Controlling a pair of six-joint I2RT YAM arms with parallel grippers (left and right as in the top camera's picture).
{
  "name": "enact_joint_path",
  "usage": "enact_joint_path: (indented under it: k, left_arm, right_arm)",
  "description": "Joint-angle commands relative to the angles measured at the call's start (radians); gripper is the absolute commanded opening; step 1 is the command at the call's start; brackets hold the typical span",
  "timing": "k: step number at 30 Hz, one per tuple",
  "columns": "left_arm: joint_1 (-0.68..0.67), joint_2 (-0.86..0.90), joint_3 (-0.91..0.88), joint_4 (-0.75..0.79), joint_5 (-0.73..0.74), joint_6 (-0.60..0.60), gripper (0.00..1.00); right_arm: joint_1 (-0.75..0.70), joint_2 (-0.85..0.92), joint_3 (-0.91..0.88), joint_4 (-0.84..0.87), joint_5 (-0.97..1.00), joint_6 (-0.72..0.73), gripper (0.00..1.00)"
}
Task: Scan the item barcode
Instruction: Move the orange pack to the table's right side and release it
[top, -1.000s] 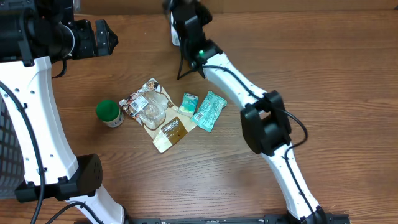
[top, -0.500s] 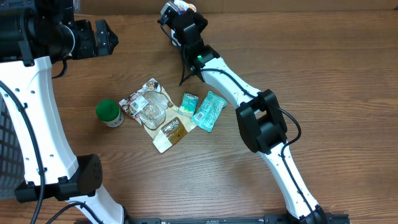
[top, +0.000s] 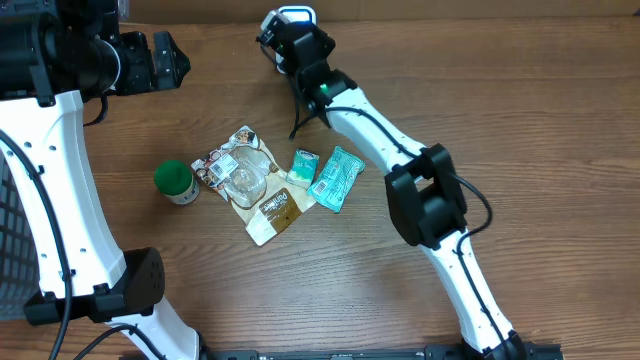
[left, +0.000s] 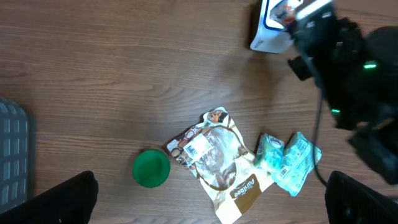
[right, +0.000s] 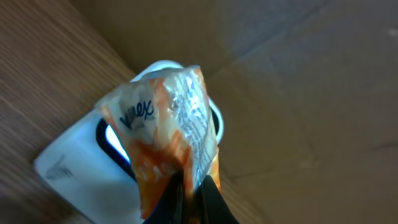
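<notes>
The pick-up part of the job looks done, and the scan itself is the step in hand. The right arm (top: 360, 110) reaches to the far edge of the table (top: 540, 120). Its jaws are closed narrow and pinch the lower edge of an orange tissue packet (right: 165, 124). The packet hangs directly in front of the white scanner (right: 74, 171), over its dark-rimmed window, and looks close to it. Whether it touches the window cannot be told.

The printed brand side of the packet faces the wrist camera. Which side carries the barcode is not visible, nor whether that side faces the window. There is a pale glow at the window, but nothing shows whether a read has registered.

The left arm (top: 70, 150) is raised well to the side of the scanner. Its jaws are spread wide and hold nothing.

The other goods lie in a loose group well apart from the scanner, toward the near side of the table:
- a green-lidded jar (top: 175, 182)
- a brown pouch (top: 262, 208) with a clear cup (top: 245, 178) on it
- two teal packets (top: 337, 178)

What I judge remains is getting a clean read, which may mean turning the packet so that its code meets the window. After that the packet has to be carried away from the scanner and set down.
</notes>
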Motion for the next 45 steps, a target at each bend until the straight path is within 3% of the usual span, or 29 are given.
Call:
enact_joint_path:
  k: [1, 7, 11, 18, 21, 25, 31, 35, 37, 39, 42, 45]
  left_arm:
    - [0.003, 0.003, 0.009, 0.001, -0.002, 0.019, 1.00]
    - [0.003, 0.003, 0.009, 0.001, -0.002, 0.019, 1.00]
    - [0.003, 0.003, 0.009, 0.001, -0.002, 0.019, 0.99]
    - [0.003, 0.003, 0.009, 0.001, -0.002, 0.019, 0.99]
    - [0.003, 0.003, 0.009, 0.001, -0.002, 0.019, 1.00]
    - [0.003, 0.003, 0.009, 0.001, -0.002, 0.019, 1.00]
    - [0.003, 0.003, 0.009, 0.001, -0.002, 0.019, 1.00]
    - [0.003, 0.003, 0.009, 0.001, -0.002, 0.019, 0.99]
    - [0.003, 0.003, 0.009, 0.001, -0.002, 0.019, 1.00]
    - [0.003, 0.003, 0.009, 0.001, -0.002, 0.019, 0.99]
    - [0.003, 0.003, 0.009, 0.001, -0.002, 0.019, 1.00]
    - [0.003, 0.003, 0.009, 0.001, -0.002, 0.019, 0.99]
  right_arm:
    - [-0.028, -0.207, 0.011, -0.057, -0.106, 0.253, 0.04]
    - [-0.099, -0.431, 0.011, -0.371, -0.394, 0.673, 0.04]
    - [-0.232, -0.531, 0.011, -0.664, -0.521, 0.930, 0.04]
    - [-0.496, -0.519, -0.050, -1.163, -0.530, 1.057, 0.04]
    - [-0.584, -0.514, -0.164, -1.196, -0.529, 1.056, 0.04]
    - [-0.681, -0.514, -0.351, -1.115, -0.534, 1.056, 0.04]
    - [-0.737, -0.514, -0.589, -0.984, -0.531, 1.054, 0.04]
    - [-0.746, -0.514, -0.657, -0.958, -0.469, 1.051, 0.05]
    - [-0.746, -0.514, -0.657, -0.966, -0.451, 1.027, 0.13]
    - [-0.746, -0.514, -0.653, -0.977, -0.451, 1.000, 0.32]
    - [-0.746, -0.514, -0.635, -0.998, -0.451, 0.960, 0.52]
    - [-0.746, -0.514, -0.564, -1.041, -0.497, 0.880, 0.59]
